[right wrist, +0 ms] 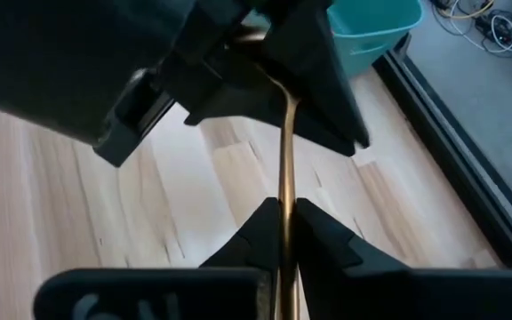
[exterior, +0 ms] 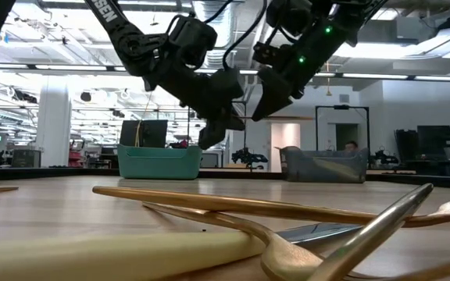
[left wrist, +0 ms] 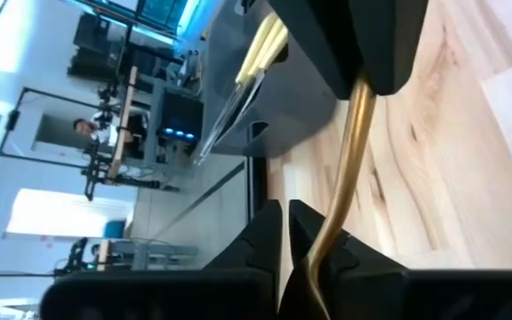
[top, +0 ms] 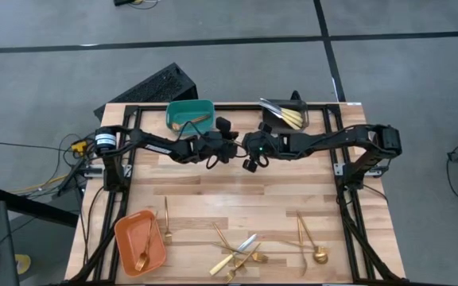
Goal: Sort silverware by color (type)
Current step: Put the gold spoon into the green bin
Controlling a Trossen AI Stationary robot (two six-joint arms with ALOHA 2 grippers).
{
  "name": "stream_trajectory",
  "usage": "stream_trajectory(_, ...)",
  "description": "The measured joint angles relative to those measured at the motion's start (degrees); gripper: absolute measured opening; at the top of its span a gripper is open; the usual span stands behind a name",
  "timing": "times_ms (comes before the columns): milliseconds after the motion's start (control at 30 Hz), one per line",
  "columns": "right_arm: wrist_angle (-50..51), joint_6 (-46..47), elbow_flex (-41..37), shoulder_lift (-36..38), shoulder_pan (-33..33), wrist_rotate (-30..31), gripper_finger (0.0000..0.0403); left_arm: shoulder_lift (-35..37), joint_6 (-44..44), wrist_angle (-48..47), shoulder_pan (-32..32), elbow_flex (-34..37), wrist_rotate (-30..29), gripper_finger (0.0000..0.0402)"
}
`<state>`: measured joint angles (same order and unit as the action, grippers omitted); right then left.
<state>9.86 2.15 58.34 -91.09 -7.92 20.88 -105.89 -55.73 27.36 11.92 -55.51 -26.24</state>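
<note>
A slim gold piece of silverware [right wrist: 284,133] hangs in the air over the far middle of the table, bridging my two grippers. Its type is hidden. My left gripper [top: 230,148] comes in from the table's left and is shut on one end. My right gripper [top: 250,151] comes in from the right and is shut on the other end. In the low view the two meet tip to tip, left gripper [exterior: 216,123] and right gripper [exterior: 268,95], well above the wood. More gold silverware [top: 237,251] lies loose along the near edge. My left gripper holds the piece's curved end [right wrist: 269,43] between its shut fingers, coming from the table's left and slanting slightly down. In its own wrist view the gold handle [left wrist: 320,244] leaves the fingers at a slant. The piece is lifted clear of the table. My right gripper pinches the straight handle [right wrist: 284,191] between its two fingers, coming from the table's right and slanting down. The handle runs on ahead of the fingers, along them, toward the left gripper. The piece hangs clear of the table.
At the far edge stand a teal bin [top: 191,114] with a gold piece in it and a grey bin [top: 286,119] with several cream-handled knives. An orange bin [top: 140,241] with a spoon sits at the near left. A fork [top: 166,219] and a spoon [top: 318,256] lie near the front.
</note>
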Motion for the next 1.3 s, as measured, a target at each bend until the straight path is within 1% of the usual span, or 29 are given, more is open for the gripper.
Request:
stream_trajectory(100, -0.2, 0.8, 0.0, 0.0, -0.2, 0.2, 0.0069, 0.5, 0.5, -1.5, 0.2, 0.0, -0.7, 0.0005)
stream_trajectory(200, 0.2, 0.8, 0.0, 0.1, -0.3, 3.9, 0.0084, 1.5, 1.4, -4.5, 0.6, 0.0, -4.8, 0.0002)
stream_trajectory(267, 0.4, 0.8, -0.1, 0.5, -0.3, 6.7, 0.0094, 3.1, 2.9, -8.6, 1.2, 0.0, -7.1, 0.0002)
stream_trajectory(367, -0.4, 0.8, -0.1, 1.1, -0.3, 9.3, 0.0110, 7.0, 6.3, -15.7, 2.6, 0.0, -7.5, 0.0002)
stream_trajectory(600, -1.1, 0.6, -0.1, 1.3, -0.5, 9.8, 0.0156, 17.4, 13.0, -32.3, 8.0, 0.4, -7.3, 0.0001)
stream_trajectory(700, -0.8, 0.5, -0.1, 1.3, -0.5, 9.6, 0.0176, 20.0, 15.5, -37.7, 10.4, 0.4, -10.8, 0.0001)
stream_trajectory(767, -0.9, 0.4, -0.1, 1.3, -0.4, 9.5, 0.0187, 20.9, 17.3, -41.6, 12.2, 0.4, -13.0, 0.0001)
stream_trajectory(933, -0.7, 0.4, -0.1, 1.3, -0.5, 9.6, 0.0204, 21.2, 23.1, -49.8, 17.3, 0.4, -13.2, 0.0000)
stream_trajectory(1100, 0.2, 0.4, -0.1, 1.3, -0.5, 9.6, 0.0207, 20.7, 24.5, -57.0, 21.4, 0.5, -13.2, 0.0000)
stream_trajectory(1267, 0.7, 0.4, -0.1, 1.3, -0.5, 9.6, 0.0207, 20.7, 26.6, -61.9, 23.5, 0.5, -13.0, 0.0000)
stream_trajectory(1300, 0.8, 0.4, -0.1, 1.3, -0.5, 9.6, 0.0207, 20.7, 27.5, -62.0, 23.8, 0.5, -12.2, 0.0000)
